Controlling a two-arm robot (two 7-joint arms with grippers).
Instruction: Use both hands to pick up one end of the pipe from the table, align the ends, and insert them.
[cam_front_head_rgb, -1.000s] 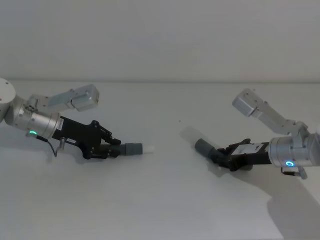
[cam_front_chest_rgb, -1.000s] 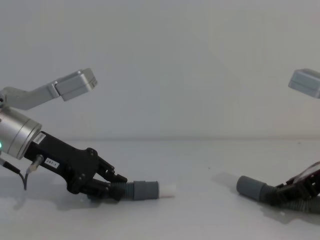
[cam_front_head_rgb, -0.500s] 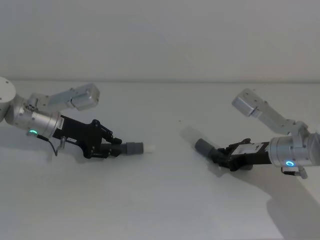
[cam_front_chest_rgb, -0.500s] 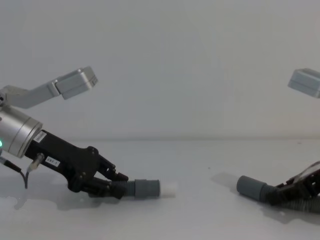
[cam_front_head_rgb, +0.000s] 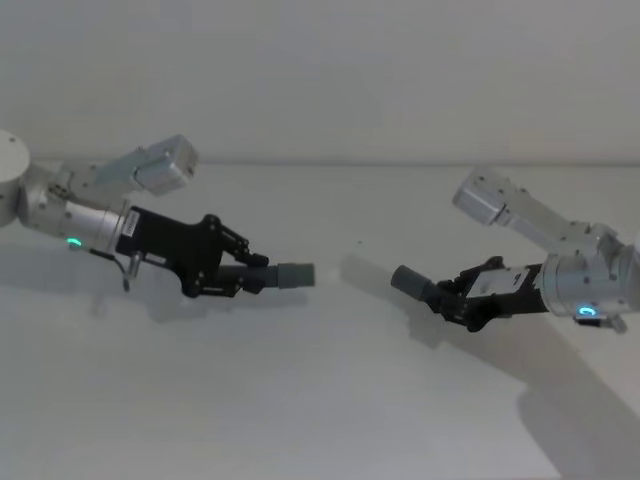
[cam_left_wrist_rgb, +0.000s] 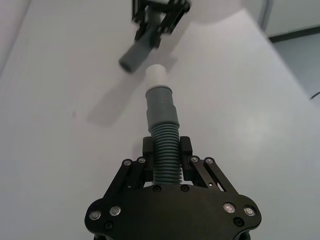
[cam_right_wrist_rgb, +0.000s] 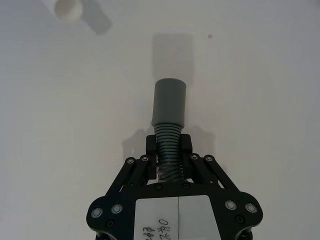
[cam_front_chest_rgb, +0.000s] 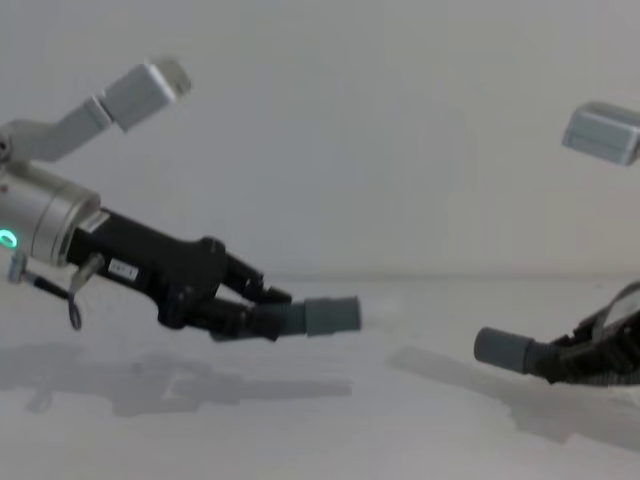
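1. The left tool (cam_front_head_rgb: 250, 279) hangs in the air over the left side of the white table (cam_front_head_rgb: 320, 410). Its two black fingers (cam_left_wrist_rgb: 149, 150) are squeezed onto the ribbed part of the pipe (cam_left_wrist_rgb: 165, 142), one on each side.
2. The right tool (cam_front_head_rgb: 446, 298) is over the right side of the table, about as far out as the left one and lower down. Its fingers (cam_right_wrist_rgb: 151, 146) are also pressed onto the ribbed pipe, just behind the end.
3. The stepped grey sleeve (cam_left_wrist_rgb: 160, 105) sticks out in front of the left tool, with its white tip (cam_left_wrist_rgb: 156, 75) at the very front. It is up off the table and lies almost flat, pointing to the right.
4. The plain grey cuff (cam_front_head_rgb: 410, 283) sticks out of the right tool and points to the left. It is low over the table, and its shadow (cam_right_wrist_rgb: 172, 47) lies apart from it.
5. The two ends face each other across a gap in the middle of the table. They do not touch. In the left wrist view the white tip aims close to the cuff, a bit to one side.
6. Farthest back, the table meets a plain pale wall (cam_front_head_rgb: 320, 80).
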